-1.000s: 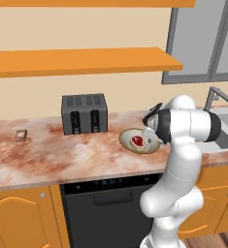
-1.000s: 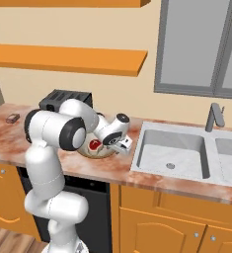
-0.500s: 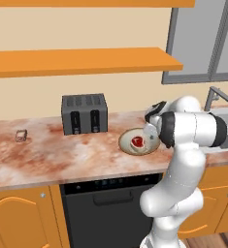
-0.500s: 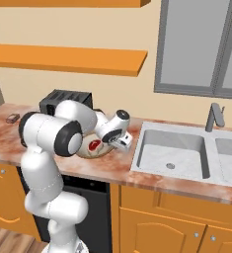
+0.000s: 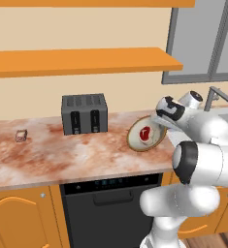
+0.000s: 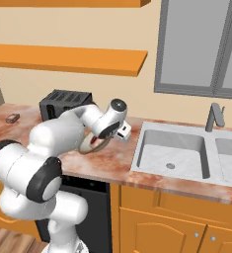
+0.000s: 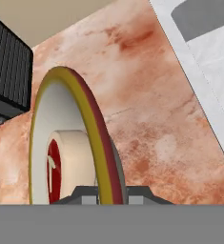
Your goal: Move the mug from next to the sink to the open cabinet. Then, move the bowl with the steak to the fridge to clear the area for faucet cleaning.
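Your end effector (image 7: 103, 193) is clamped on the bowl (image 5: 145, 134) rim, dish tilted up on edge mid-frame, steak (image 5: 145, 134) facing the toaster (image 5: 84, 114); level it.

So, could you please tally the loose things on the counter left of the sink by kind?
Bowl: 1
Steak: 1
Toaster: 1
Small item at far left, too small to identify: 1
Total: 4
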